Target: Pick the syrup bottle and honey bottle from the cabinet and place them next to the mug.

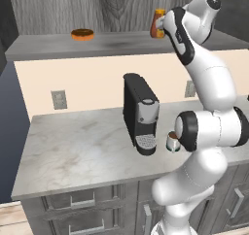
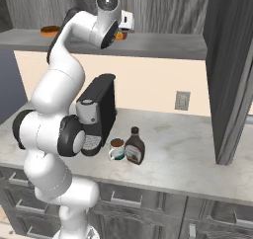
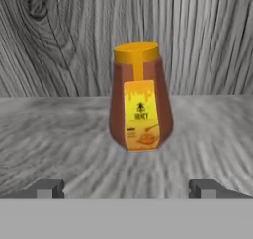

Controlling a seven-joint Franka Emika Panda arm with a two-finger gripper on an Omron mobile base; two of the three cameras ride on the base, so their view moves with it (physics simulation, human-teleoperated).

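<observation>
The honey bottle (image 3: 140, 97) stands upright on the cabinet ledge (image 3: 59, 129), straight ahead of my gripper (image 3: 126, 189) and a short way off. The gripper is open, its fingertips (image 3: 47, 188) spread wider than the bottle, with nothing between them. In the left base view the honey bottle (image 1: 157, 23) peeks out behind my wrist on the cabinet (image 1: 58, 45). Down on the marble counter, the syrup bottle (image 2: 134, 146) stands upright right beside the mug (image 2: 117, 149), to its right. The mug (image 1: 172, 142) sits to the right of the coffee machine's base.
A black-and-silver coffee machine (image 2: 99, 112) stands on the marble counter (image 2: 188, 149) left of the mug. A doughnut (image 1: 82, 34) lies at the ledge's left. A dark open cabinet door (image 2: 232, 70) hangs at the right. Wall sockets (image 2: 182, 100) sit on the cream panel.
</observation>
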